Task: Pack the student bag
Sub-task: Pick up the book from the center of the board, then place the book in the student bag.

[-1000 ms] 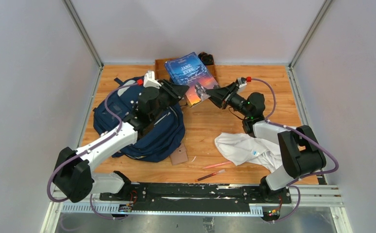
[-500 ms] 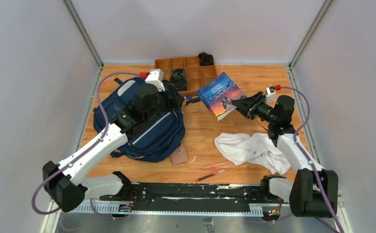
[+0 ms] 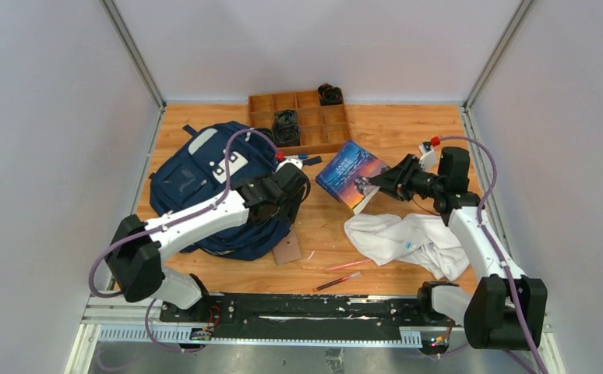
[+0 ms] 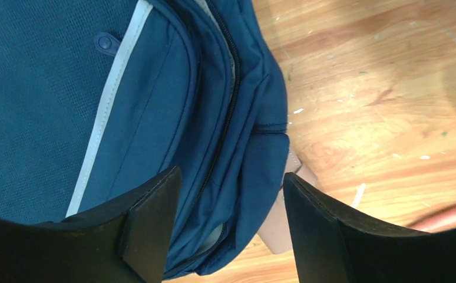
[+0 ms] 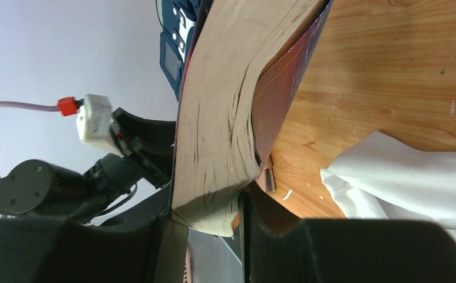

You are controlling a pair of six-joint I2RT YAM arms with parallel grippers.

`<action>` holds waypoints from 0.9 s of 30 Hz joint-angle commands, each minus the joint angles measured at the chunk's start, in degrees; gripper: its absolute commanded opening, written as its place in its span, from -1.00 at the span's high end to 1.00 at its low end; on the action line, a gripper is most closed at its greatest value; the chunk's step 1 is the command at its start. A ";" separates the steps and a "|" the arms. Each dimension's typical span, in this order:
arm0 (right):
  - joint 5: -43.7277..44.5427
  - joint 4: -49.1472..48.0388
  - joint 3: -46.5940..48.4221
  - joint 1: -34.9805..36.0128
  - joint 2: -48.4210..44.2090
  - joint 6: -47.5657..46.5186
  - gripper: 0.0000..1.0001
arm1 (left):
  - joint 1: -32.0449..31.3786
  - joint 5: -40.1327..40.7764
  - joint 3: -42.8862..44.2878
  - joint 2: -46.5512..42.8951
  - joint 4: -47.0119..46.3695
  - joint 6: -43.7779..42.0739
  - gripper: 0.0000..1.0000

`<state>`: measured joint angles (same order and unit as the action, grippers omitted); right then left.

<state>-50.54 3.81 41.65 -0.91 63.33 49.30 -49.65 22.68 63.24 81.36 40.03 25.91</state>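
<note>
The student bag [image 3: 197, 175], navy with light grey stripes, lies on the left of the wooden table. Its zipper edge [image 4: 225, 112] runs under my left gripper [image 3: 293, 185]. That gripper [image 4: 228, 203] hangs open just above the bag's right rim, its fingers [image 4: 152, 218] holding nothing. On the right, my right gripper [image 3: 379, 184] is shut on a thick paperback book [image 3: 350, 171], which is held tilted above the table. In the right wrist view the book's page block [image 5: 225, 106] is clamped between the jaws [image 5: 214, 221].
A white cloth garment [image 3: 407, 238] lies under the right arm. A wooden compartment tray [image 3: 308, 117] with dark items stands at the back. A tan card [image 3: 287, 249] sits by the bag's near corner, and two pens [image 3: 337, 280] lie near the front edge.
My left gripper opened and swung from the top of the bag down to its right rim. The right arm carried the book away from the tray, to the right and lower.
</note>
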 commanded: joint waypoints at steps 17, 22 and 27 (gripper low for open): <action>-3.34 -4.46 5.89 -0.59 -0.49 -2.19 1.00 | -0.19 9.80 -6.96 5.55 -3.54 9.93 0.19; -3.33 -4.67 5.33 -0.63 -0.25 -2.10 1.00 | -0.19 9.09 -5.85 1.50 -2.33 11.61 0.26; -3.40 -6.16 4.94 -0.61 0.33 -1.06 1.00 | -0.19 10.46 -6.67 0.62 -2.13 12.11 0.24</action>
<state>-50.30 4.71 43.77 -0.95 64.36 46.94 -49.69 29.91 57.41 83.07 37.28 36.05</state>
